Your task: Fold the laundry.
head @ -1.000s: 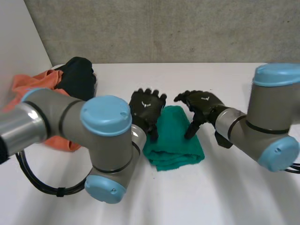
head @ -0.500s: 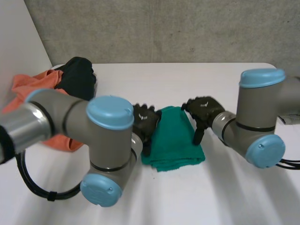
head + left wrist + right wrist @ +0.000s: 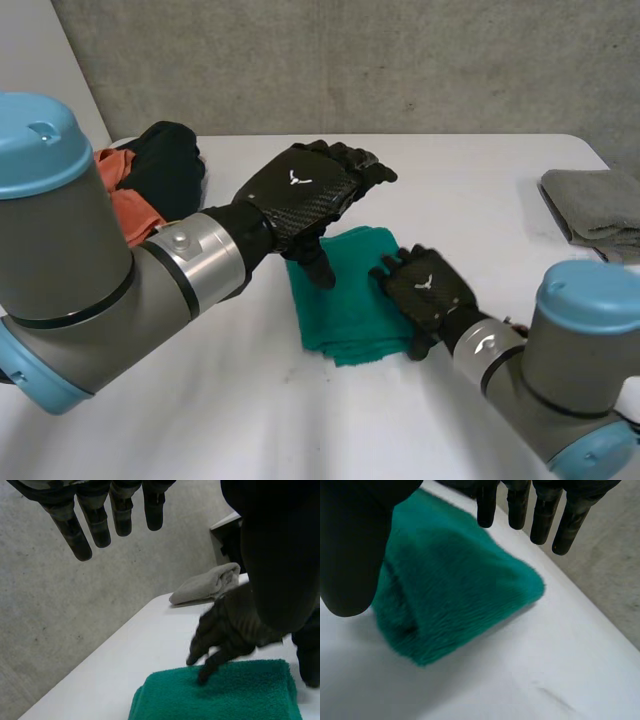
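Hovering left hand [image 3: 300,195], right hand [image 3: 428,292] down by the green towel [image 3: 345,300]

So the left hand hangs above the towel's upper-left corner, fingers loose and straight, nothing in it. The right hand sits at the towel's right edge, fingers straight too, not gripping. The towel lies folded mid-frame on the white table [image 3: 480,170]. A grey towel [image 3: 590,205] is at far right, and black [image 3: 165,165] and orange clothes [image 3: 135,215] are heaped upper left.

the left hand [image 3: 300,192] hovers over the folded green towel [image 3: 340,302], the right hand [image 3: 430,292] at its right edge.
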